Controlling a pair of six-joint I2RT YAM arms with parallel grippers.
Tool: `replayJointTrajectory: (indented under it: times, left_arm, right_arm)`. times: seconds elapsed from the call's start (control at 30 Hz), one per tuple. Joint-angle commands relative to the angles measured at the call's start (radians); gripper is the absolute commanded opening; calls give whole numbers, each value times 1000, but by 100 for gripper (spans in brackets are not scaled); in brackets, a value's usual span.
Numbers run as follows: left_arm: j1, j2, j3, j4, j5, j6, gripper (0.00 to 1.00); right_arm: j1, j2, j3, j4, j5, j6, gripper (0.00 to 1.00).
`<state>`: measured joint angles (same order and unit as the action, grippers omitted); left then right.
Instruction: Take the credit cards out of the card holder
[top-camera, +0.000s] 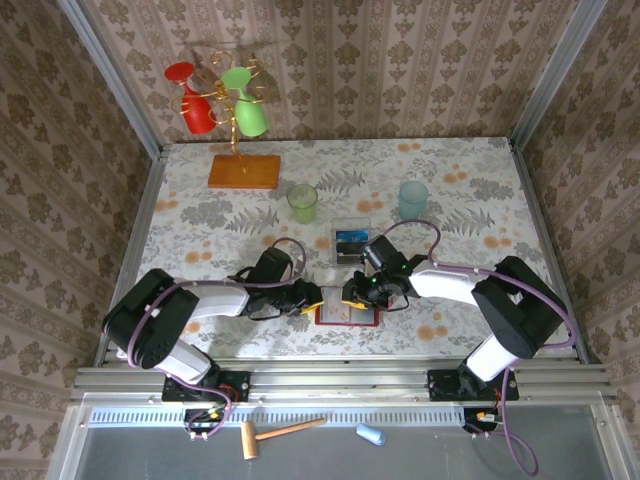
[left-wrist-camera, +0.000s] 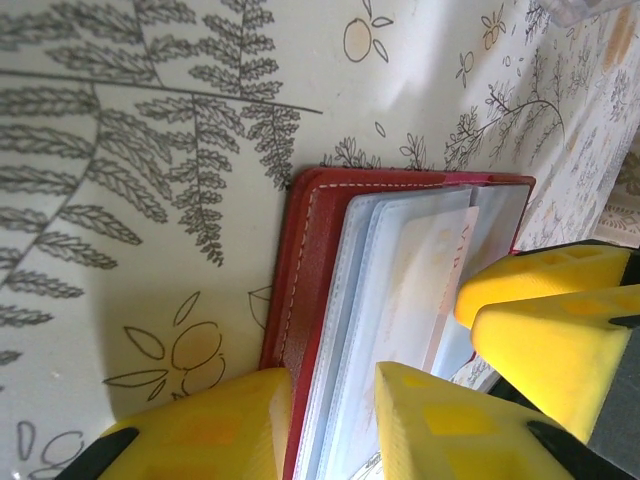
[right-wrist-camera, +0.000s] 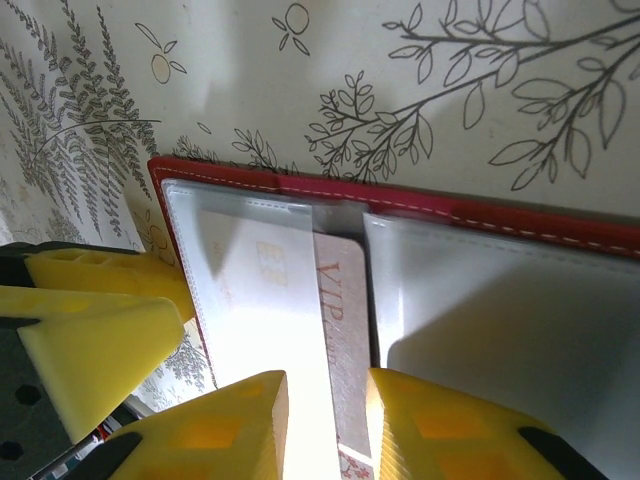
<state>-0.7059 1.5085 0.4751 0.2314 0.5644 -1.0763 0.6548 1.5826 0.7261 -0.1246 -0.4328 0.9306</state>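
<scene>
Card holder (top-camera: 347, 314) lies open on the near part of the table (top-camera: 450, 180), between both grippers. Left gripper (left-wrist-camera: 335, 390) is part open, astride the edge of the red cover and clear sleeves. Right gripper (right-wrist-camera: 325, 392) sits narrow astride the pale pink VIP card (right-wrist-camera: 342, 320), which is partly out of its pocket; grip unconfirmed.

Risks: the jaws also catch the sleeve and drag the holder, or the left gripper slips.

Red stitched leathery card holder (right-wrist-camera: 450, 207), glossy clear plastic pockets (right-wrist-camera: 250, 265)
</scene>
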Motion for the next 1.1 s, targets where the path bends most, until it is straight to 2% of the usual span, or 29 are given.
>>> replayJointTrajectory:
  times: [0.0, 0.2, 0.33, 0.8, 1.07]
  left_arm:
    - [3, -22, -33, -84, -32, 21, 30]
    - [2, -97, 28, -203, -56, 59, 30]
    - [0, -124, 55, -224, -57, 62, 30]
    - [-47, -23, 85, -140, -4, 52, 19]
    - [-50, -12, 77, -181, -28, 72, 18]
  right_arm:
    - [-6, -32, 15, -33, 23, -21, 27]
    - [-6, -58, 0, -26, 9, -17, 27]
    - [-6, -48, -20, 22, -37, 3, 27]
    - [-5, 2, -37, 95, -78, 33, 26]
    - [-3, 28, -52, 165, -112, 58, 26]
